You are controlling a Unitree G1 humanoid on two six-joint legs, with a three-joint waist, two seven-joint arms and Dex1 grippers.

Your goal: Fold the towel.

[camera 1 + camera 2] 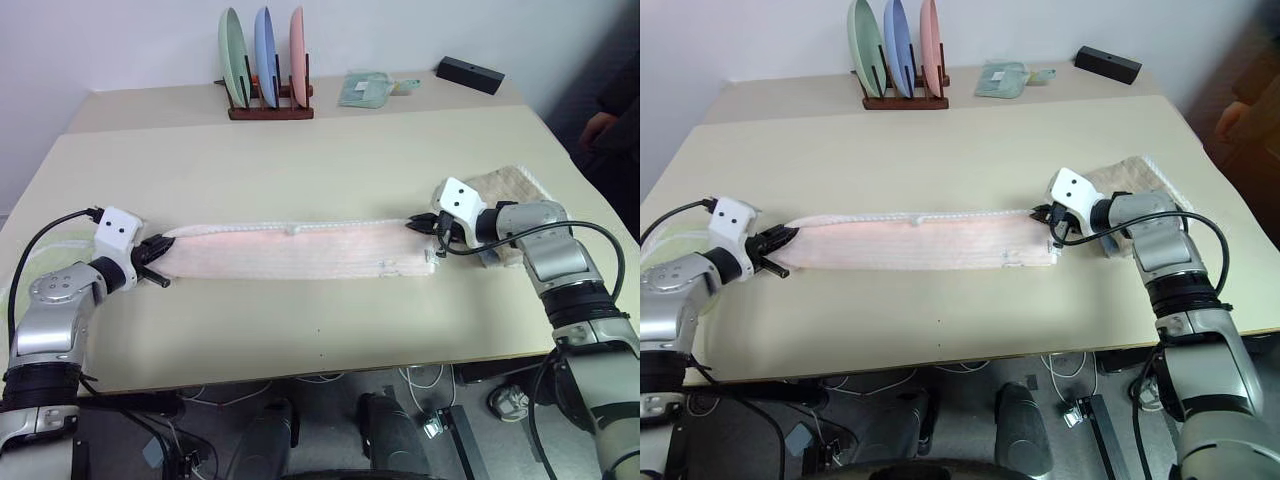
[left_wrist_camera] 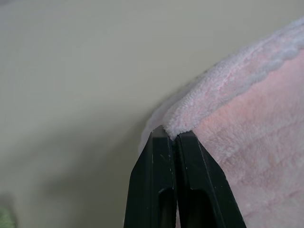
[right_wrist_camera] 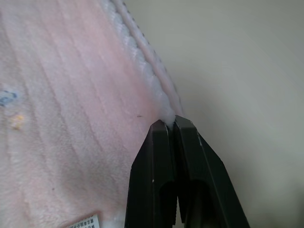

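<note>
The towel is lying as a long, narrow band across the middle of the table, its long axis running from the robot's left to its right, the scalloped white edge facing away from the robot with a small loop at its middle. The left gripper is pinching the towel's far left corner, fingers pressed together on a tuft of pile. The right gripper is clamping the far right corner the same way, fingers closed on the white edging. A label is showing at the towel's near right corner, cut off in the right wrist view.

Bare tabletop is lying open both in front of and behind the band. A plate rack, a green plastic bag and a black box are sitting well apart along the far edge. A beige cloth is lying behind the right gripper, partly hidden by the arm. A person's hand is resting beyond the table's right edge.
</note>
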